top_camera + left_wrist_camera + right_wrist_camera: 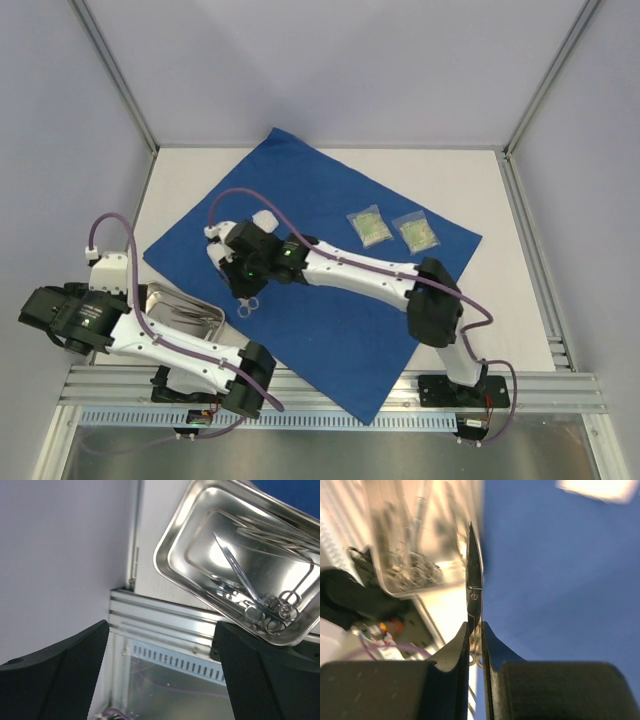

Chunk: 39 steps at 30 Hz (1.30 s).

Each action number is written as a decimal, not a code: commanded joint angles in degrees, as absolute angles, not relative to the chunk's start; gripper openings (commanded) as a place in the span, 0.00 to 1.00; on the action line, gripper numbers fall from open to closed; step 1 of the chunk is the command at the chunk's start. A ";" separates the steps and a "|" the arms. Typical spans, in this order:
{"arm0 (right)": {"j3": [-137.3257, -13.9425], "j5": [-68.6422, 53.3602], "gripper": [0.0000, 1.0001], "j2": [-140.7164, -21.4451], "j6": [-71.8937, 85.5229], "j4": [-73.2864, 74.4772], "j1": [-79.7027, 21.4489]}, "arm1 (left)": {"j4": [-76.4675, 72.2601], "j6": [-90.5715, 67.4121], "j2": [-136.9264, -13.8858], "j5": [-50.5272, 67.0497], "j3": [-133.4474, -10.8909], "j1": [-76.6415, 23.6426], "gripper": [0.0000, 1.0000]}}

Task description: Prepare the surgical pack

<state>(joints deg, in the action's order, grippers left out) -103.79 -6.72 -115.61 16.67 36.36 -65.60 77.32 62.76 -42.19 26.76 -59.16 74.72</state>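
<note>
Left gripper (pixel 160 647) hangs wide open at 7 o'clock, just left of the tray (pixel 161 555) of instruments (pixel 260 605). Right gripper (pixel 475 627) pinches scissors (pixel 474 580) above the drape (pixel 330 330), spread flat mid-table. Two packets (pixel 368 225) (pixel 418 232) lie on it at 1 o'clock.

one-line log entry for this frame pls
right gripper: shut on scissors | left gripper: open, empty | tray: instruments inside | drape: spread flat

Royal-blue drape (pixel 335 345), shiny silver tray (pixel 172 555)
</note>
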 commanded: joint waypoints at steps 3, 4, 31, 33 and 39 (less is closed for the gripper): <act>-121.97 -15.45 0.00 -131.10 19.60 34.10 -68.99 | 96.40 63.11 -39.46 34.00 -69.23 75.06 0.96; -127.04 -15.99 0.00 -132.96 19.69 33.93 -70.13 | 96.33 62.15 -39.29 34.45 -70.13 75.15 0.96; -136.59 -12.04 0.00 -149.76 19.25 30.41 -76.82 | 96.07 63.81 -38.41 34.98 -65.92 75.06 0.98; -136.49 -11.25 0.00 -150.29 19.25 30.15 -76.90 | 96.24 63.81 -38.32 34.89 -65.74 75.15 0.98; -136.93 -11.51 0.07 -151.00 18.72 30.67 -76.90 | 96.24 64.16 -38.06 34.80 -65.74 75.15 0.98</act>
<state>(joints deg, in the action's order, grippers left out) -135.17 -12.12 -150.15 19.05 30.79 -76.69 77.45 62.15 -38.41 32.84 -65.91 74.72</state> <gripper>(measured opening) 0.111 0.981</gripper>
